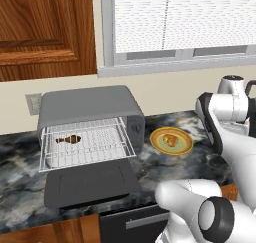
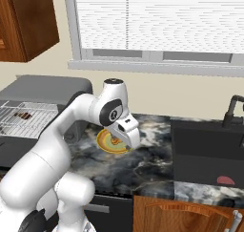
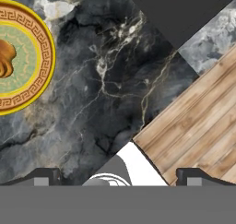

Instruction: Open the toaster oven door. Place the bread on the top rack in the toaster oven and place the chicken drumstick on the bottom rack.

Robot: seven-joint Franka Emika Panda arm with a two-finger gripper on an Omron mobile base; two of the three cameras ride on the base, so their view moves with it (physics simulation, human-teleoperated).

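The toaster oven (image 1: 90, 107) stands at the left of the counter with its door (image 1: 90, 184) folded down flat. White wire racks (image 1: 87, 142) jut out of it. The brown chicken drumstick (image 1: 68, 139) lies on one of them (image 2: 21, 115); I cannot tell which. The golden bread (image 1: 171, 140) rests on a round yellow-rimmed plate (image 1: 159, 146) right of the oven. My gripper (image 3: 118, 179) hangs over the counter just right of the plate (image 2: 102, 142). It is open and holds nothing. In the hand view the bread (image 3: 5, 57) lies at the left edge.
A dark sink (image 2: 209, 150) with a black faucet (image 2: 232, 109) lies to the right of the plate. The counter's front edge and wood flooring (image 3: 198, 117) lie under the hand. A window fills the wall behind, and a wooden wall cabinet (image 1: 45, 27) hangs above the oven.
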